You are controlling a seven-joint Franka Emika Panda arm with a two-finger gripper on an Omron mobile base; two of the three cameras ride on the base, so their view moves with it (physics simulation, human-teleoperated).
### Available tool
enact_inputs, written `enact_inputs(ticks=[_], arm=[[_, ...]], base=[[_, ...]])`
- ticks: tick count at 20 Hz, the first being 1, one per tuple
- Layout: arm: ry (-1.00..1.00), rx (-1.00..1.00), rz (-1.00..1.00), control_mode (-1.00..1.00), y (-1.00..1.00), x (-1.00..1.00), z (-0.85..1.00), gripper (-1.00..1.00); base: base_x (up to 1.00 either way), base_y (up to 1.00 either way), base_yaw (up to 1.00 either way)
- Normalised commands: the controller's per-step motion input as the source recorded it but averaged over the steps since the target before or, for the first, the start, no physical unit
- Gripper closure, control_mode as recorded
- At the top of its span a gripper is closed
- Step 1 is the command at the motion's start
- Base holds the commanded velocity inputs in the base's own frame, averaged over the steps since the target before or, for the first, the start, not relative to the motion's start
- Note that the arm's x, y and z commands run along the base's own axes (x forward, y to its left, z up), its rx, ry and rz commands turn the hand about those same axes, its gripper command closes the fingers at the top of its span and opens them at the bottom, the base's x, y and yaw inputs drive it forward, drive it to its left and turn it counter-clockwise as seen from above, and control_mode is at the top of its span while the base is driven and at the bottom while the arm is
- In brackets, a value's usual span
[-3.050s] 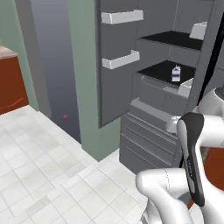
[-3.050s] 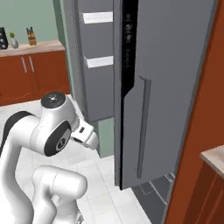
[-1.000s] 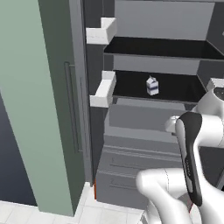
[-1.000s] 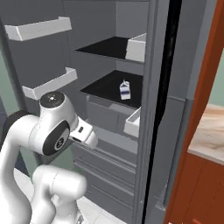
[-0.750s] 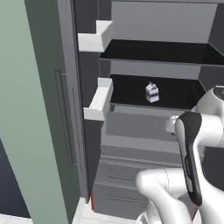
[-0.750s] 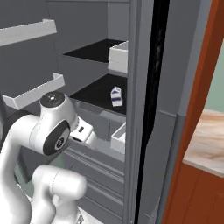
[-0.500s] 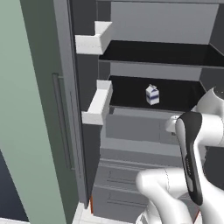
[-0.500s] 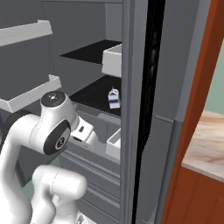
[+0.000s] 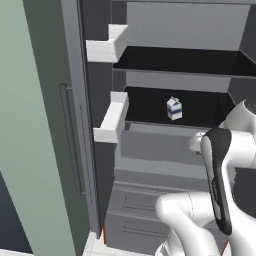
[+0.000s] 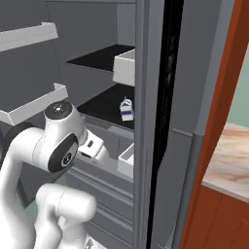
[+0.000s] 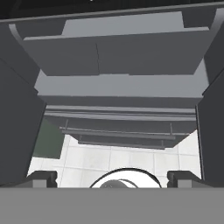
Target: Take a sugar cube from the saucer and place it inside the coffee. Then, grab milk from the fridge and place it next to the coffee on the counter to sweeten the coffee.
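The fridge stands open ahead of the arm, its grey drawers facing the gripper, whose jaws are spread wide and empty. The milk sits upright on a dark shelf above and beyond the gripper, well apart from it.

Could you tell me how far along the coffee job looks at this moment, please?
Done: the fridge stands open in front of the robot. Whether the sugar step is finished cannot be told from here. In hand: nothing; the gripper is open and empty, pointing at the grey drawers. Left: the milk stands upright on a dark shelf, to be grasped and carried to the counter.
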Motion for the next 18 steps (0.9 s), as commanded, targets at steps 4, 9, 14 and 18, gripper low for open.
enact_inputs(ticks=[4, 9, 14, 18], arm=[[0.0, 0.0, 0.0, 1.0, 0.0, 0.0, 0.0, -1.0], [0.0, 0.0, 0.0, 1.0, 0.0, 0.0, 0.0, -1.0], [-0.09, 0.0, -0.01, -1.0, -0.13, 0.13, 0.14, -1.0], [-0.08, 0.0, 0.0, -1.0, -0.44, 0.16, 0.38, -1.0]], base=[[0.0, 0.48, -0.02], [0.07, 0.33, -0.11], [0.02, 0.0, -0.01], [0.0, 0.0, 0.0]])
